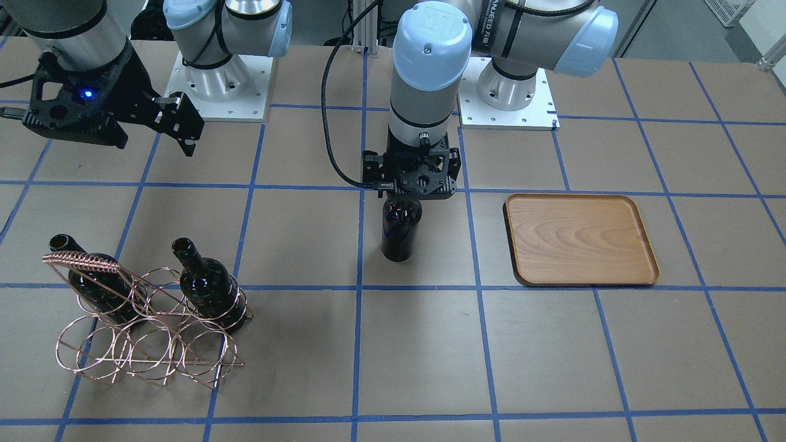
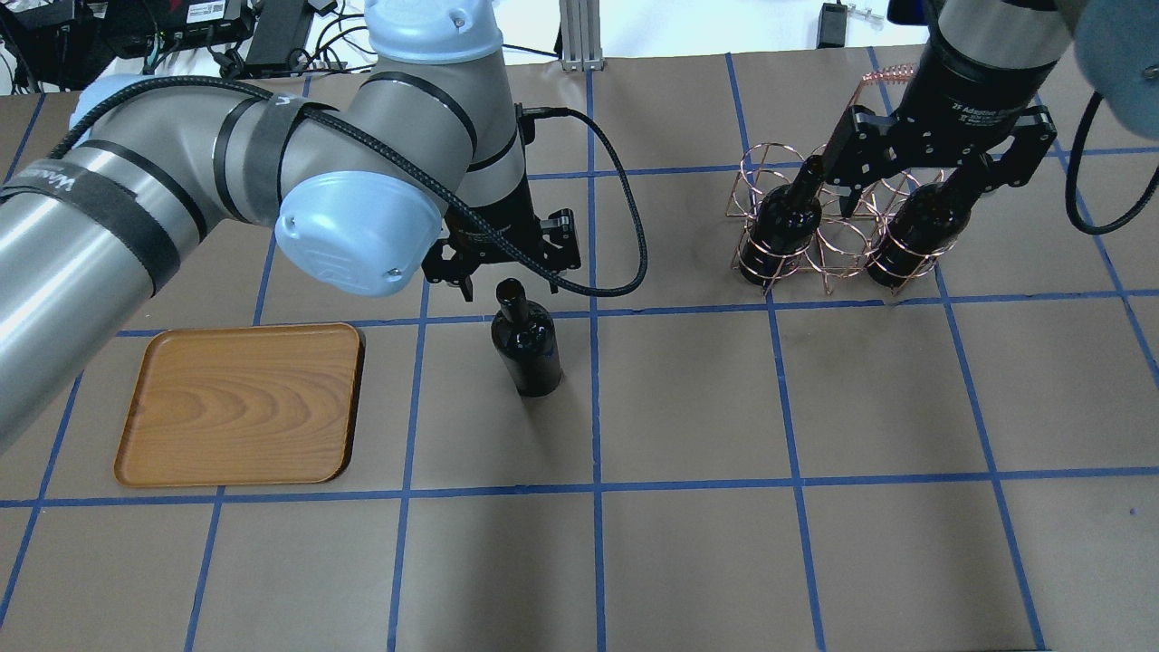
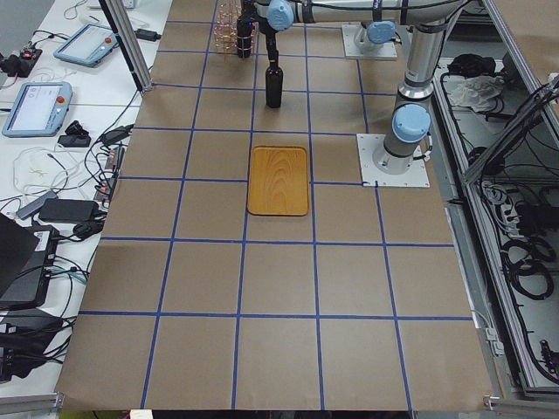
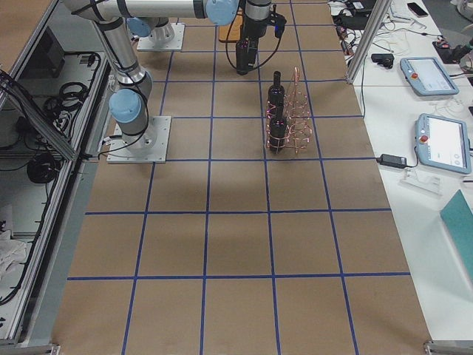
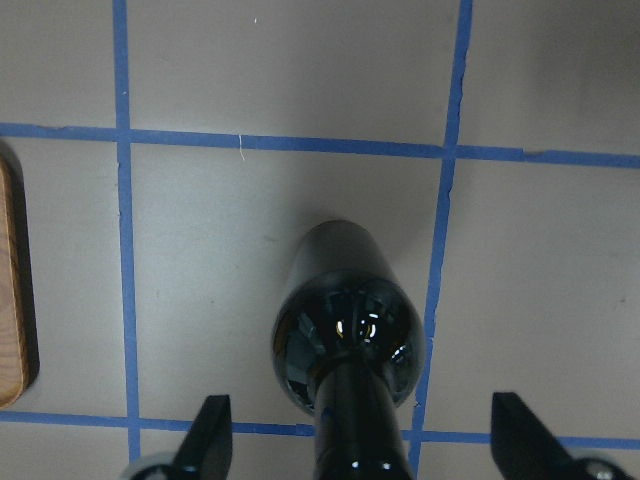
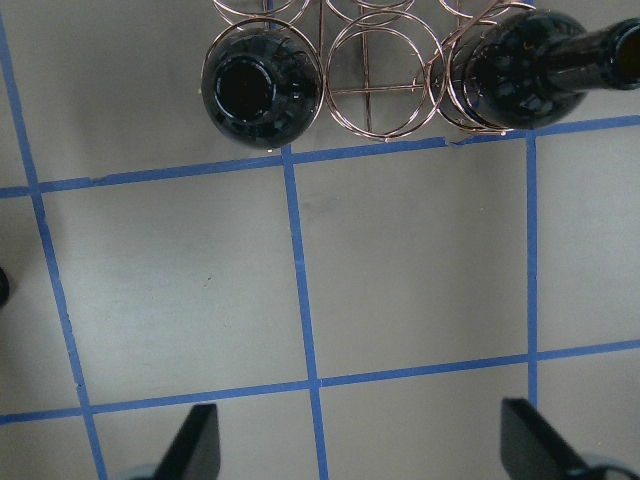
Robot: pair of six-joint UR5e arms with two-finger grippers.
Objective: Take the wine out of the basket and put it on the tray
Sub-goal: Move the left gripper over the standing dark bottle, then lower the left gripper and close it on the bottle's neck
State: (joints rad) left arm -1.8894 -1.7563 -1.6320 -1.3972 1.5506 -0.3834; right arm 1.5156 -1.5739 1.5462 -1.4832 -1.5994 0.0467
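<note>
One near-black wine bottle stands upright on the table between the basket and the tray; it also shows in the overhead view. My left gripper is over it, open, with its fingers on either side of the neck and not touching it. The wooden tray lies flat with nothing on it. The copper wire basket holds two more bottles. My right gripper hangs open and empty above the basket.
The table is brown paper with a blue tape grid. The arm bases stand at the robot's side of the table. The tray's edge shows at the left of the left wrist view.
</note>
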